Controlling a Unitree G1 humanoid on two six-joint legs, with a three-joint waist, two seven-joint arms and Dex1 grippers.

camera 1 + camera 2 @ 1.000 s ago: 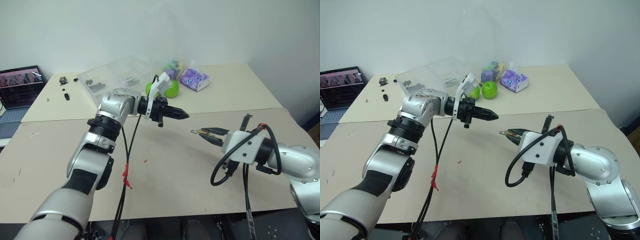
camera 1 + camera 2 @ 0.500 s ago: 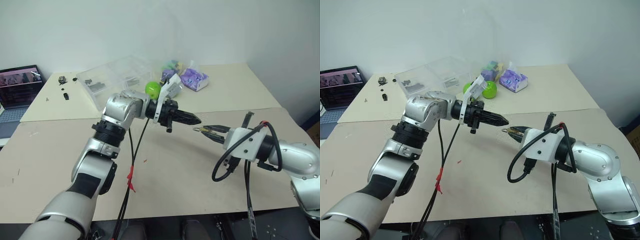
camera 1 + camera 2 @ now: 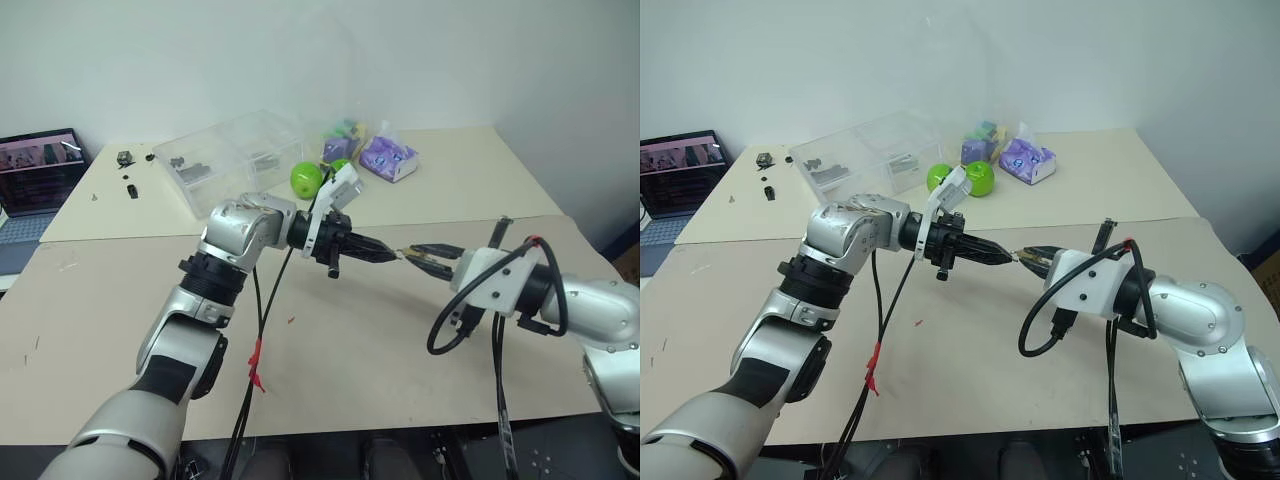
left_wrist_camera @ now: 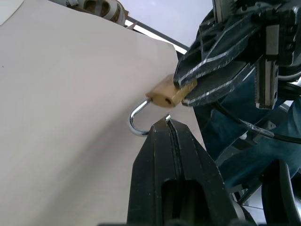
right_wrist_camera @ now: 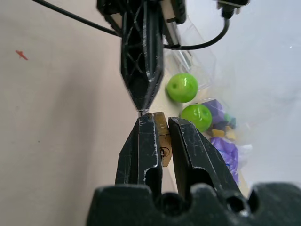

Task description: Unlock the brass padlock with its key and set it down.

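Pinching a sliver of silver key between fully closed fingers, left gripper points at mid-frame toward the opposing tool, tip almost meeting it. Clamped in the right gripper, just right of centre in the head views, brass padlock held by its body, silvery shackle curving out to the free side and looking swung open at one end. Keyhole face turned toward the right wrist camera, a small dark hole between the fingers, so key tip apparently meeting the side of the body, not the slot.

Best handled slowly: keep the lock steady, bring the key tip round to the keyhole face, line the blade up with the slot before pushing, then twist about the key's own axis without side load. Judged risk: key slipping in the pinch, or lock rotating in its clamp.

Beyond, in the upper middle of the frame, two green apples, a clear plastic box and a purple packet with print too small to read. Far left, a laptop screen, nothing legible.
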